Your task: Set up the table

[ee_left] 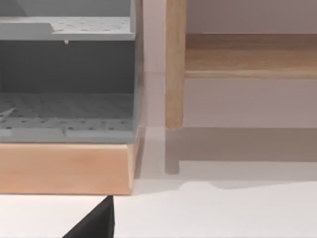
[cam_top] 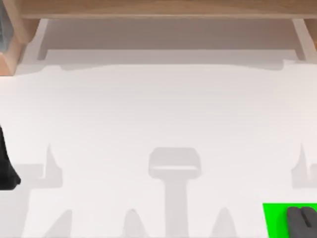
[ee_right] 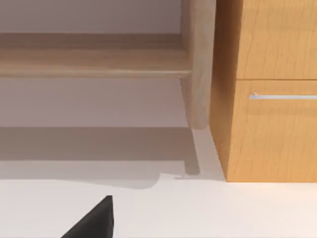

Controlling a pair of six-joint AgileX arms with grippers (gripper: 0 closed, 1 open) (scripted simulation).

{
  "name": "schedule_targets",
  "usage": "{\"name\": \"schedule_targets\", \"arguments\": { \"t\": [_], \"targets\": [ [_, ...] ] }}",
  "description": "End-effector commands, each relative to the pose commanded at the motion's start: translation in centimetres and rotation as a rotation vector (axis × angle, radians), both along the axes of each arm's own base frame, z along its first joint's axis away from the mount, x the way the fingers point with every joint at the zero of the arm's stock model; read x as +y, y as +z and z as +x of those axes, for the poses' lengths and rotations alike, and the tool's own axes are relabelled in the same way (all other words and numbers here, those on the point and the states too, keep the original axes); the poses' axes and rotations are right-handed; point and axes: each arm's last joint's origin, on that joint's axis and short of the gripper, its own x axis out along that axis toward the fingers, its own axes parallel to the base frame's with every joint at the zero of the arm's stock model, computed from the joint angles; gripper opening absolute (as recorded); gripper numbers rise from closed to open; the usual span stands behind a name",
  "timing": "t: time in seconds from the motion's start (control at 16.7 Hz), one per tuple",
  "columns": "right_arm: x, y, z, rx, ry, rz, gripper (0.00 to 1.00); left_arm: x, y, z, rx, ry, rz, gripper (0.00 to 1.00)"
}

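Observation:
The table [cam_top: 158, 114] is a wide white surface that takes up most of the top view, with nothing standing on its middle. My left gripper [cam_top: 6, 166] is a black shape at the table's far left edge. A dark grey computer mouse lies at the near right corner, on a bright green square patch [cam_top: 275, 220]. A black corner of the left gripper [ee_left: 94, 223] pokes into the left wrist view over the white top. A similar black corner of the right gripper [ee_right: 94, 220] appears in the right wrist view. Neither holds anything that I can see.
A tan wooden shelf [cam_top: 158, 10] on posts [ee_left: 174, 64] runs along the back. A grey perforated rack [ee_left: 64, 109] on a wooden base stands at the back left. A wooden cabinet with a metal handle [ee_right: 272, 124] stands at the back right.

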Motion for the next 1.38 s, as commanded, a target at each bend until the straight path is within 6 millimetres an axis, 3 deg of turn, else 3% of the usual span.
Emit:
{"name": "schedule_targets", "arguments": {
  "t": [0.24, 0.36, 0.54, 0.72, 0.9, 1.08, 1.26, 1.38],
  "targets": [
    [0.0, 0.0, 0.0, 0.0, 0.0, 0.0, 1.0, 0.0, 0.2, 0.0, 0.001, 0.0, 0.0, 1.0],
    [0.0, 0.0, 0.0, 0.0, 0.0, 0.0, 1.0, -0.1, 1.5, 0.1, 0.004, 0.0, -0.001, 1.0],
    [0.0, 0.0, 0.0, 0.0, 0.0, 0.0, 1.0, -0.5, 5.5, 0.6, 0.012, 0.0, -0.004, 1.0],
    [0.0, 0.0, 0.0, 0.0, 0.0, 0.0, 1.0, -1.1, 11.5, 2.4, 0.007, -0.001, -0.009, 1.0],
    [0.0, 0.0, 0.0, 0.0, 0.0, 0.0, 1.0, -2.4, 18.7, 5.8, -0.023, -0.003, -0.02, 1.0],
    [0.0, 0.0, 0.0, 0.0, 0.0, 0.0, 1.0, -4.6, 24.9, 10.5, -0.056, -0.006, -0.036, 1.0],
    [0.0, 0.0, 0.0, 0.0, 0.0, 0.0, 1.0, -7.9, 28.9, 15.8, -0.073, -0.009, -0.048, 1.0],
    [0.0, 0.0, 0.0, 0.0, 0.0, 0.0, 1.0, -10.4, 30.1, 19.3, -0.071, -0.011, -0.05, 1.0]
  ]
}}
